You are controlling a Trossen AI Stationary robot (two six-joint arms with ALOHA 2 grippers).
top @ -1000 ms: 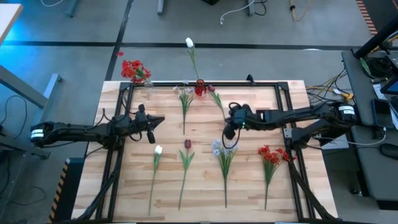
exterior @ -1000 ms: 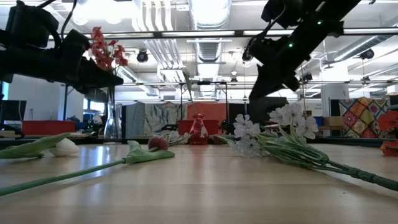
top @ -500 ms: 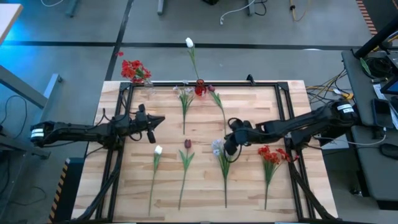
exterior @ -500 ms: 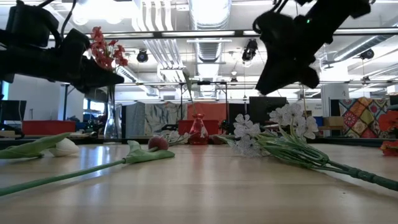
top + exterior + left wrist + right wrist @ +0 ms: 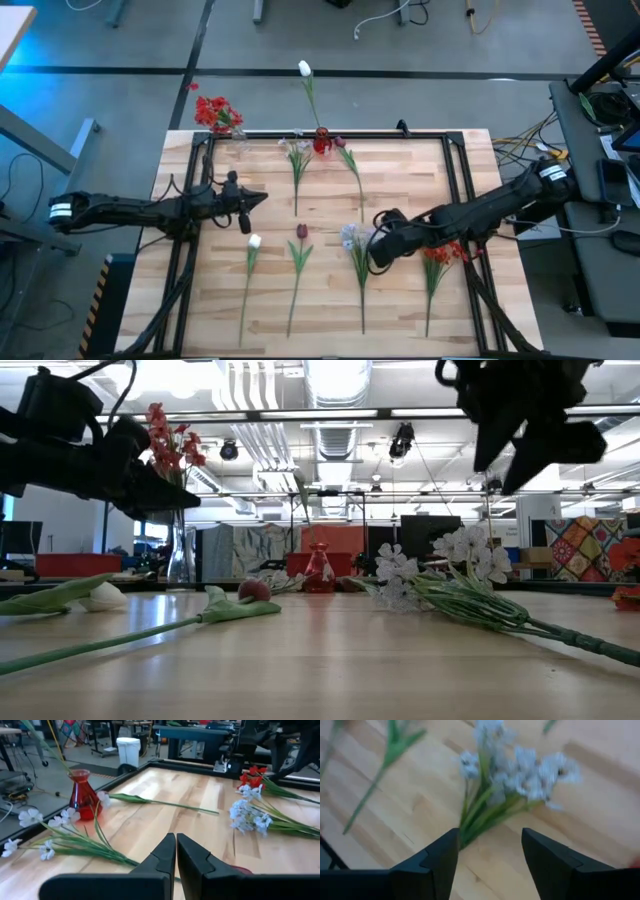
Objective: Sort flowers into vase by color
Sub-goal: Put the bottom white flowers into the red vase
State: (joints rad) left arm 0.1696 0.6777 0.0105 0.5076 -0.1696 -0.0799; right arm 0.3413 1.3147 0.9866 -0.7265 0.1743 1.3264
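Note:
Long-stemmed flowers lie flat on the wooden table: a white bud (image 5: 254,241), a dark red tulip (image 5: 301,232), a pale-blue spray (image 5: 350,237), a red cluster (image 5: 436,250), and a white spray (image 5: 296,150) farther back. A small red vase (image 5: 321,140) at the far edge holds a white flower (image 5: 304,68). A clear vase (image 5: 180,550) at the far left holds red flowers (image 5: 218,113). My right gripper (image 5: 378,256) hovers open over the pale-blue spray's stems (image 5: 480,815), its fingers on either side above them. My left gripper (image 5: 246,205) hangs shut over the table's left half.
A black metal frame (image 5: 455,170) runs around the tabletop. A pink-headed flower (image 5: 346,152) lies right of the red vase. Bare wood shows between the rows of flowers.
My right gripper has gone from the table's middle toward the near edge and now hangs over the pale-blue spray's stems; its fingers have opened. The flowers have stayed where they were.

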